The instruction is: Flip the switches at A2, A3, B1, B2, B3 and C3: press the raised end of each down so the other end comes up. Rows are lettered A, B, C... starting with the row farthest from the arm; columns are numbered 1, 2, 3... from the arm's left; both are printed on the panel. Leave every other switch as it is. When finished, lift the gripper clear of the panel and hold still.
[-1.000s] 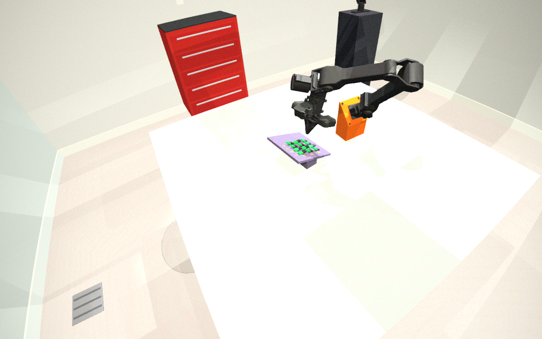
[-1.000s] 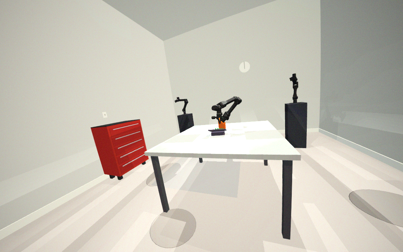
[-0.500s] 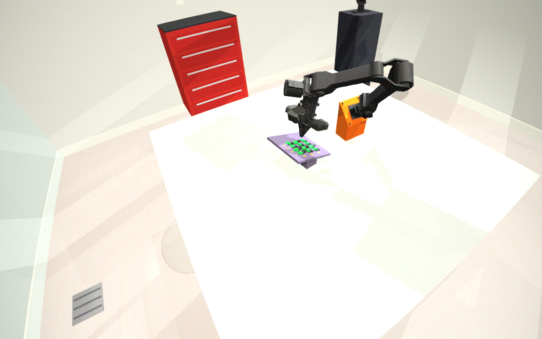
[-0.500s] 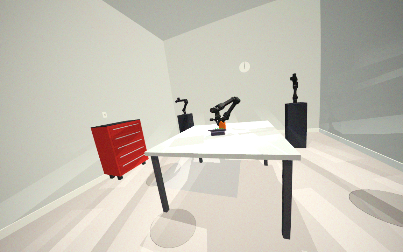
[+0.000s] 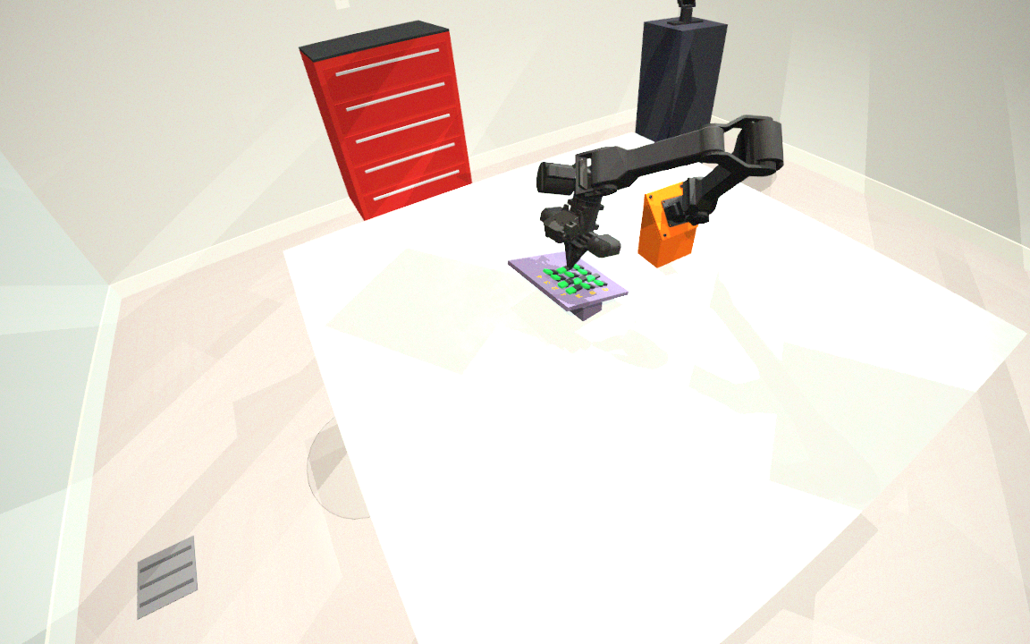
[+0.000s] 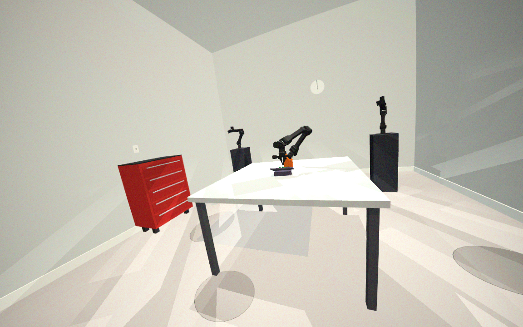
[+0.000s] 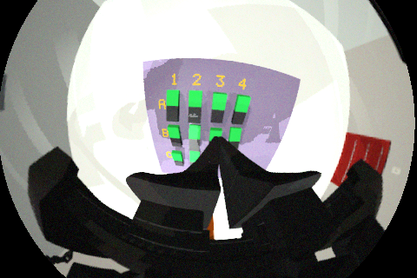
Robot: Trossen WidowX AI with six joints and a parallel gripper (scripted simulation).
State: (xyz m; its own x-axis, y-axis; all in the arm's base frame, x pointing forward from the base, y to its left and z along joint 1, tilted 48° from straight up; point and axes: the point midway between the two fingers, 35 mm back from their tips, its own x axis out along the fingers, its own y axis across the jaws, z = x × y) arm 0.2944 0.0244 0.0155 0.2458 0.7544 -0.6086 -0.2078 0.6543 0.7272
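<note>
Switches (image 7: 196, 107) sit in green-and-black rows on the purple panel (image 5: 568, 282), which we see lying on the white bench (image 5: 583, 448) directly under our end effector (image 5: 572, 260). Our end effector (image 7: 218, 145) is clenched with nothing between its fingers, pointing down over the near rows around column 3, its tip low over them; we cannot tell whether it touches. Just behind it to the right stands the orange base (image 5: 665, 228) of the arm.

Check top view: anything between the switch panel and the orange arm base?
Only bare white table between panel and orange base; the shut end effector hangs over the panel.
</note>
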